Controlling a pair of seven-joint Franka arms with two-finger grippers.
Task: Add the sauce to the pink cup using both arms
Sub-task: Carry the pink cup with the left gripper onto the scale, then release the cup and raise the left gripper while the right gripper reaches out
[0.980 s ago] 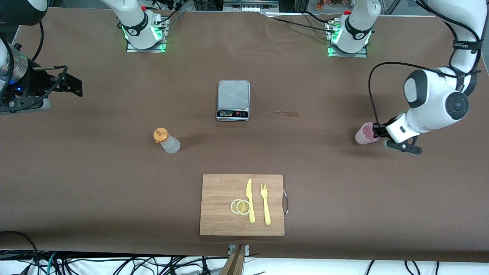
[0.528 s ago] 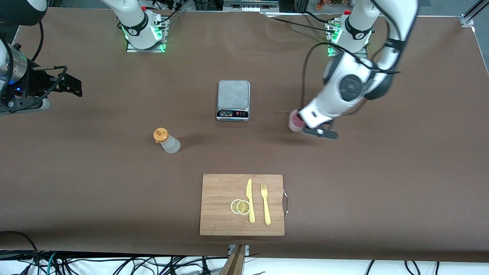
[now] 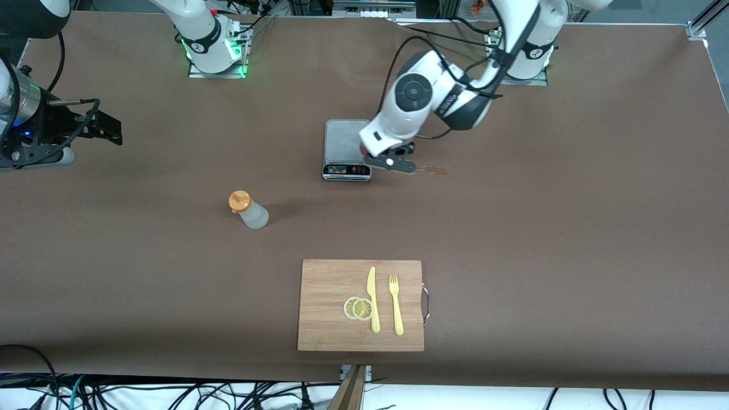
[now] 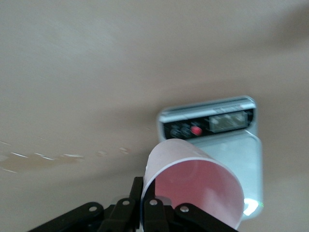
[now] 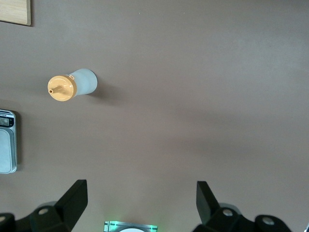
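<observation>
Left gripper [image 4: 145, 212]: black two-finger claw pinching the small pale pink translucent plastic cup [image 4: 193, 188] by its wall at the open rim, one finger inside. Cup tilted, open rim turned toward the wrist camera. In the front view the left gripper [image 3: 383, 155] hangs over the edge of the flat grey kitchen scale [image 3: 348, 149] that faces the left arm's end of the table; only a sliver of the pink cup [image 3: 363, 149] shows past the white wrist. From the left wrist, the scale [image 4: 227, 140] lies right under the cup, display strip and red button visible.

Right gripper [image 5: 137, 198]: fingers spread wide, nothing between them, up in the air near the table edge at the right arm's end (this arm waits). In the front view the right gripper [image 3: 108, 128] shows at the frame's margin.

Sauce: small translucent whitish squeeze bottle with an orange-yellow nozzle cap [image 3: 248, 209], standing on the brown table [image 3: 541, 239], untouched, well apart from both grippers. Nearer the front camera than the scale and toward the right arm's end. The bottle [image 5: 72, 86] also shows in the right wrist view.

Rectangular wooden cutting board [image 3: 327, 304] near the table's front edge, about mid-length. On it: two pale lemon slices [image 3: 358, 308] overlapping, a yellow plastic knife [image 3: 372, 299] just beside them, a yellow plastic fork [image 3: 395, 303] beside the knife.

Thin brownish streak [image 3: 434, 169] on the table surface just beside the left gripper.
</observation>
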